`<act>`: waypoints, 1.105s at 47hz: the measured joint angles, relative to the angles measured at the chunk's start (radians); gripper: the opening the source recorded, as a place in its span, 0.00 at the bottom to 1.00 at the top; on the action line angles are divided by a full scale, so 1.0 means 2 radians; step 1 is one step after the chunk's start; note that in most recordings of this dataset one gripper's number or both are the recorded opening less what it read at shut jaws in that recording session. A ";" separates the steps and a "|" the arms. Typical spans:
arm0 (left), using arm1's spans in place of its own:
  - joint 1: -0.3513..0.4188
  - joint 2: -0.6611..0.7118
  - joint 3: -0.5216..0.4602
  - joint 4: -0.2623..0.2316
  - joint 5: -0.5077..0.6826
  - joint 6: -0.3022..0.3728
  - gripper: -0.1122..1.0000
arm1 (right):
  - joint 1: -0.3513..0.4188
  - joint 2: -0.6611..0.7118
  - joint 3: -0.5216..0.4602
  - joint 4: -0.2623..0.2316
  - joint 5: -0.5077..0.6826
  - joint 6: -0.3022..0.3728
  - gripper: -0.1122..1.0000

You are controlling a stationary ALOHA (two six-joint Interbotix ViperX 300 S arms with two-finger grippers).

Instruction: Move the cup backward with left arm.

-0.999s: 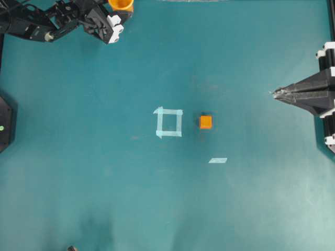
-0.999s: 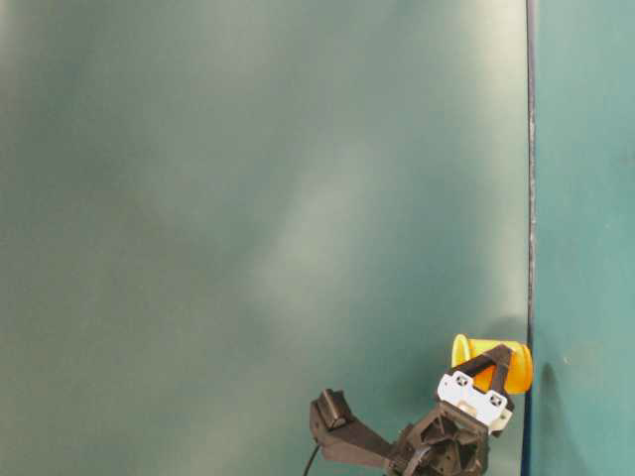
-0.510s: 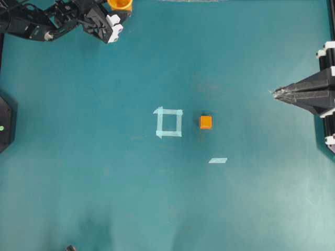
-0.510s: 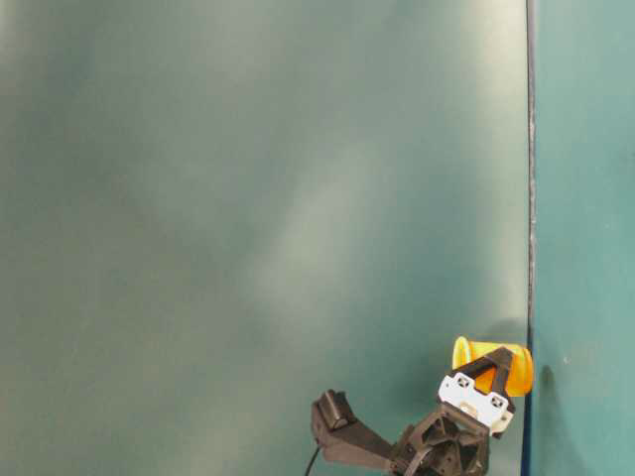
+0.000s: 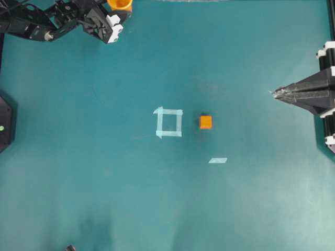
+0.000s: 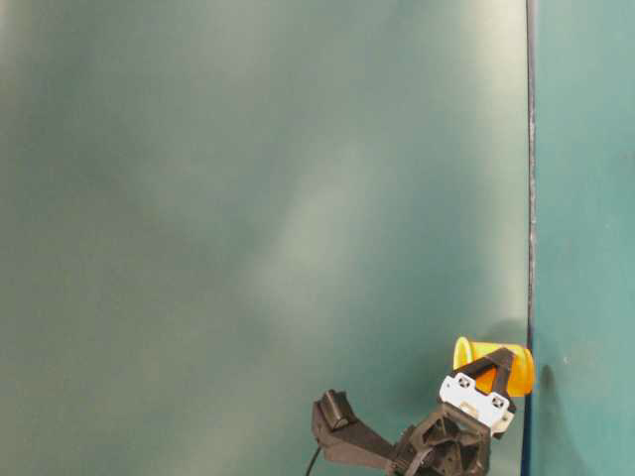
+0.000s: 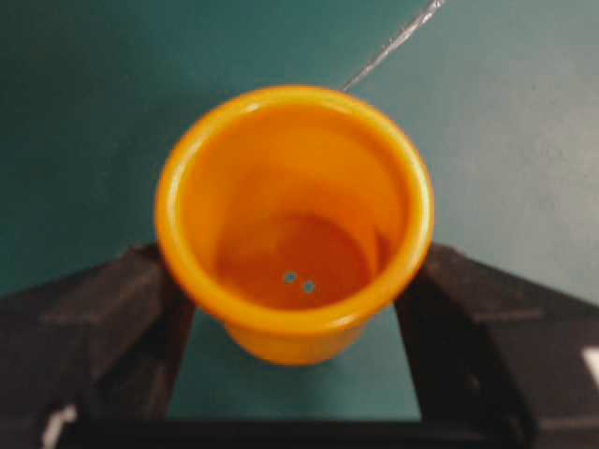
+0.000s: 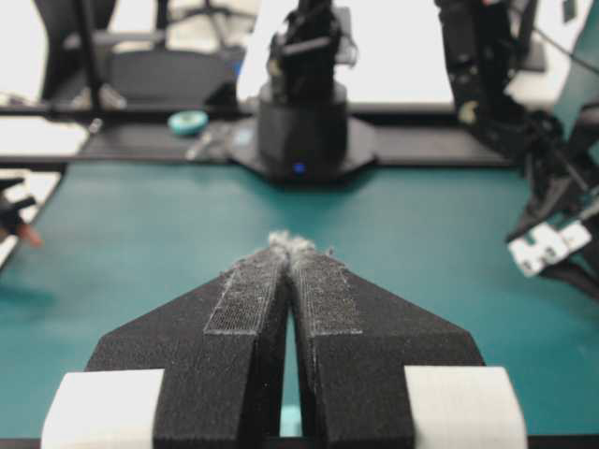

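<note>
The yellow-orange cup (image 5: 120,4) stands at the table's far back edge, left of centre, partly cut off by the frame. My left gripper (image 5: 120,10) is shut on the cup, one black finger pressed on each side. In the left wrist view the cup (image 7: 295,220) fills the middle, its darker orange inside showing, with the left gripper (image 7: 295,276) clasping its wall. The table-level view shows the cup (image 6: 493,365) against the back edge. At the right edge my right gripper (image 5: 274,93) rests shut and empty, its pads (image 8: 245,295) closed together.
A small orange cube (image 5: 205,122) sits mid-table, right of a pale tape square (image 5: 168,122). A short tape strip (image 5: 218,160) lies nearer the front. A black base (image 5: 4,123) stands at the left edge. The table's back edge (image 6: 529,198) runs beside the cup.
The left gripper and the cup have stayed where they were. The right arm, the cube and the tape marks have not moved.
</note>
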 measured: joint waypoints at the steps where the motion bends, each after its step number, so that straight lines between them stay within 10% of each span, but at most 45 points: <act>1: 0.000 0.000 0.000 0.000 0.000 0.001 0.68 | 0.000 0.000 0.000 0.000 0.000 0.000 0.10; 52: 0.003 0.011 0.000 0.000 -0.018 -0.004 0.68 | 0.001 0.000 -0.001 0.000 -0.001 0.000 0.10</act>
